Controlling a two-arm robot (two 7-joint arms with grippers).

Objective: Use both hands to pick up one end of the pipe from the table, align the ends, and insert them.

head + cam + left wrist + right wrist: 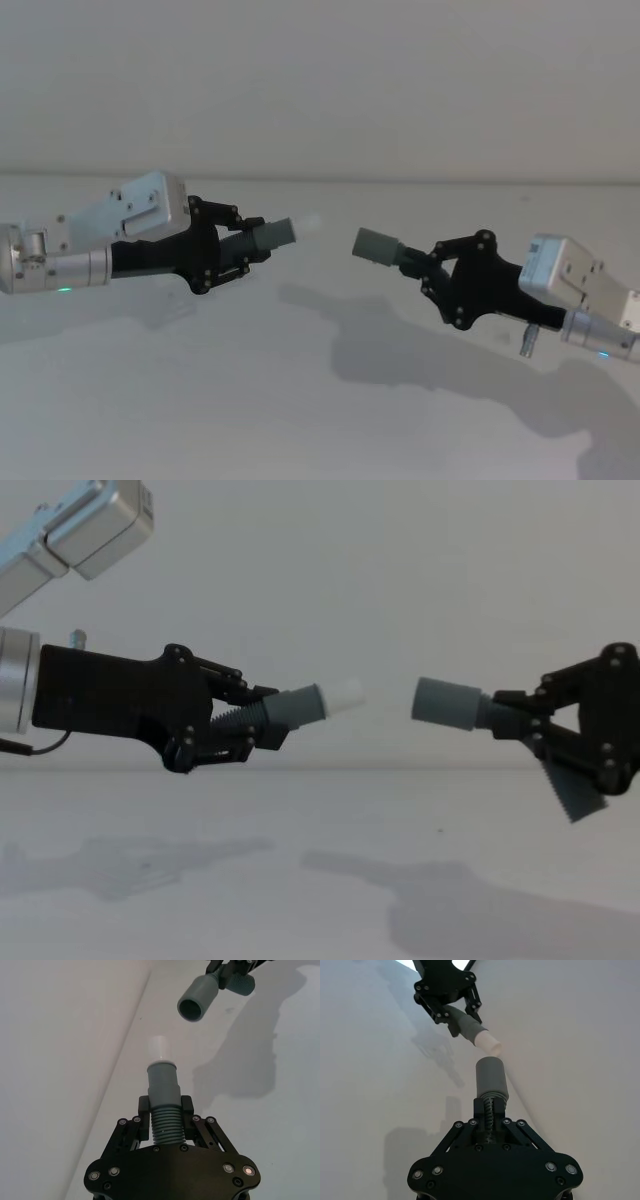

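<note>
**Facing off above the table, two pipe pieces sit a short gap apart**

Hovering above the white table (300,400), the left gripper (245,250) is closed on the ribbed body of one dark grey pipe piece (262,238), whose collar and whitish tip (308,222) project past its fingers toward the middle. Opposite it, the right gripper (425,270) is clamped on the second pipe piece (400,255), which ends in a wider grey socket (377,244) pointing back at the first.

Seen from the chest camera, the left gripper (250,725), its pipe piece (295,707) and the whitish tip (347,693) lie nearly level with the socket (447,702) held out by the right gripper (520,725). The two ends are near each other but apart, with bare background showing between them. Neither piece touches the table; both arms cast shadows on the surface below.

From the left wrist, the fingers (187,1107) pinch the corrugated section of the pipe piece (164,1110) just behind its collar, and the open mouth of the socket (195,1002) appears beyond the whitish tip (159,1050), offset to one side rather than squarely in line. From the right wrist, the socket (490,1077) rises from the gripper (490,1115), with the whitish tip (487,1044) angled toward it from the left gripper (451,1007) farther off.
</note>
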